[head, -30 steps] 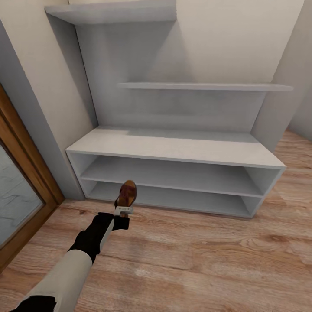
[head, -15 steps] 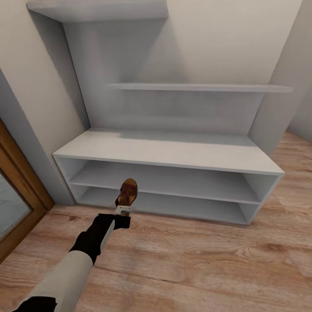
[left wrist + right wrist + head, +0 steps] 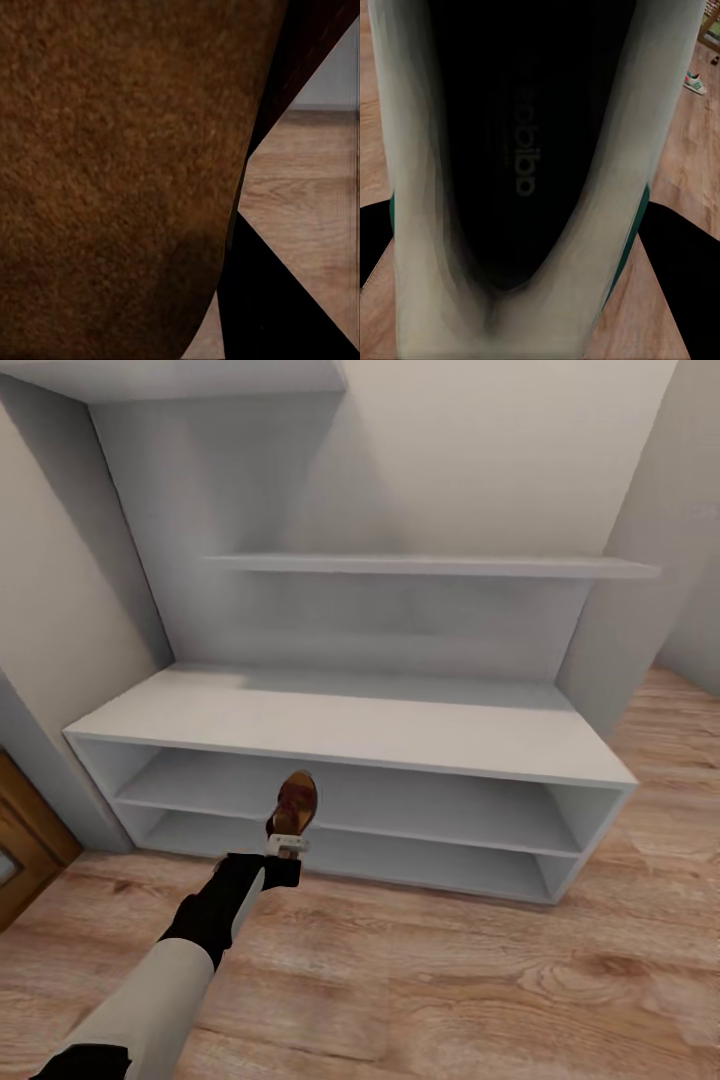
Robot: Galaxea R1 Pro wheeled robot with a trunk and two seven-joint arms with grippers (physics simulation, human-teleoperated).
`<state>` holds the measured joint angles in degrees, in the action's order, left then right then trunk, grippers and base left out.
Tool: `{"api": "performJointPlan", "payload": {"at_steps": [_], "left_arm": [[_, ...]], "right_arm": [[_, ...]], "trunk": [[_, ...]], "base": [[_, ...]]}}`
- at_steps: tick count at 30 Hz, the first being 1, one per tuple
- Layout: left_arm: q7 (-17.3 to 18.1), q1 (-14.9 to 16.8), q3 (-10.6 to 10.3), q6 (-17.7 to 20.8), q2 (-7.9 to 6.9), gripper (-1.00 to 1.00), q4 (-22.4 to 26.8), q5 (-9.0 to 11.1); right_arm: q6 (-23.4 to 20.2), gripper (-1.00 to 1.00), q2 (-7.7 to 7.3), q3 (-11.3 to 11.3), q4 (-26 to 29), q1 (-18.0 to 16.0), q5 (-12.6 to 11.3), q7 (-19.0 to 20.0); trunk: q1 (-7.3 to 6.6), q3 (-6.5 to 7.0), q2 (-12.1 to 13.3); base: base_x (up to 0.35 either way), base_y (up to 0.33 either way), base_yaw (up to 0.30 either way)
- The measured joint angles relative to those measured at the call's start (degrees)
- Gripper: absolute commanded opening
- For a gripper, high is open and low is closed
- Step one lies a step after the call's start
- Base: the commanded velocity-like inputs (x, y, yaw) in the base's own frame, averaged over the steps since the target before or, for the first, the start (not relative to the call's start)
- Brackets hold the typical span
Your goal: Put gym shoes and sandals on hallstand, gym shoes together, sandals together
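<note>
grey hallstand (image 3: 350,722) (bare), wood-plank corridor floor (image 3: 450,980)

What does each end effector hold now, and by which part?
Left end effector: a sandal, by one end. Right: a gym shoe seen close up; which part, I cannot tell.

The left arm (image 3: 150,985) reaches forward, its black wrist leading to the left claw (image 3: 287,842), which is clamped on a sandal (image 3: 295,803) held upright just in front of the hallstand (image 3: 350,725). The right claw grips a gym shoe (image 3: 521,172), opening toward the camera.
</note>
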<state>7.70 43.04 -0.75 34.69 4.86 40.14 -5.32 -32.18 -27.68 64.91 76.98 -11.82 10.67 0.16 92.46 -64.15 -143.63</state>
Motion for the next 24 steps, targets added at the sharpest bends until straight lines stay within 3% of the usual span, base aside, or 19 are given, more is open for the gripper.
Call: {"api": "performJointPlan", "payload": {"at_steps": [11, 24], "left_arm": [[0.00, 0.00, 0.22, 0.03, -0.03, -1.00, 0.07, 0.10], [-0.01, 0.01, 0.39, 0.08, -0.11, -1.00, 0.10, 0.15]], "right_arm": [[0.05, -1.00, 0.01, 0.05, -0.01, 0.00, 0.01, -0.06], [0.10, -1.00, 0.02, 0.00, -0.09, -0.01, 0.01, -0.05]], "trunk": [[-0.01, 0.00, 0.00], [0.01, 0.00, 0.00]], "base": [[0.295, -0.216, 0.000], [0.248, 0.194, 0.000]]}}
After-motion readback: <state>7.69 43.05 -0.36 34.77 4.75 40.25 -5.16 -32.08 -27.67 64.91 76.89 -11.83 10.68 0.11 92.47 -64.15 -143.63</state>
